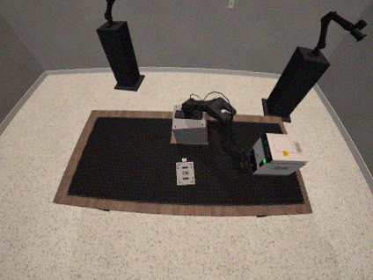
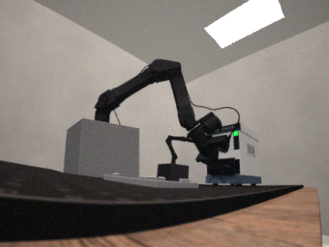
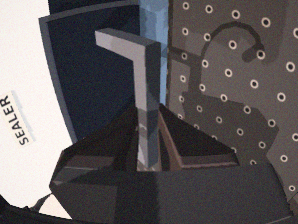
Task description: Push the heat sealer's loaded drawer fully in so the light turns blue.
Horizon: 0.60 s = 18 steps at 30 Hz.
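"SEALER" on white sealer housing [image 3: 25, 165], wrist view

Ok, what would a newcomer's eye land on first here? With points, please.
Probably the glowing green light [image 1: 264, 161] [image 2: 236, 133] on the front of the white sealer [image 1: 287, 149] [image 2: 248, 149], by one end of the table. Next, the black arm [image 1: 214, 106] [image 2: 133, 82] arching from its grey box [image 1: 190, 134] [image 2: 102, 149] to the sealer's front.
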### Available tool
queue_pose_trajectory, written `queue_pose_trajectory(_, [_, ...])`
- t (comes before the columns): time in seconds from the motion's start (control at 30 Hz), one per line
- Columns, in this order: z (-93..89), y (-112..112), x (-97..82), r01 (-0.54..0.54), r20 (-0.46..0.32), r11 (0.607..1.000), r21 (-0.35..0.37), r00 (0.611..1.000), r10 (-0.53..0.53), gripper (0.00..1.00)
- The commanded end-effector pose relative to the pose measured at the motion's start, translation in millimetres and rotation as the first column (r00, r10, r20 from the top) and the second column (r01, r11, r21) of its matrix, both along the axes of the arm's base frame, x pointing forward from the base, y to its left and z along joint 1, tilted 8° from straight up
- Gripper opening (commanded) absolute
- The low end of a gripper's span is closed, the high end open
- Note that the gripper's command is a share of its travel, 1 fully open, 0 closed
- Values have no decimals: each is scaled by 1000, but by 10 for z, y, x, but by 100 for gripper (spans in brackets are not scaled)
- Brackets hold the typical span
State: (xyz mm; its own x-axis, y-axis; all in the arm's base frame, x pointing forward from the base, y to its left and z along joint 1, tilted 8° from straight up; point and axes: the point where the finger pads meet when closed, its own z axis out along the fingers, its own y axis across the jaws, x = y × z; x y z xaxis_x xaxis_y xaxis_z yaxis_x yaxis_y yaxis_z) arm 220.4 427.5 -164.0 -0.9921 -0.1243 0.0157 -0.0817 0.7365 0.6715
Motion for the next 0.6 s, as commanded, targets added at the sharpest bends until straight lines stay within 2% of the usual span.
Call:
queue_pose_trajectory(0.0, [23, 200, 53, 5, 33, 1000, 15, 999, -6, 0])
queue_pose_trajectory(0.4, [25, 389, 47, 5, 42, 1000, 29, 999, -6, 0])
queue_pose_trajectory(0.57, [25, 389, 47, 5, 42, 1000, 29, 999, -6, 0])
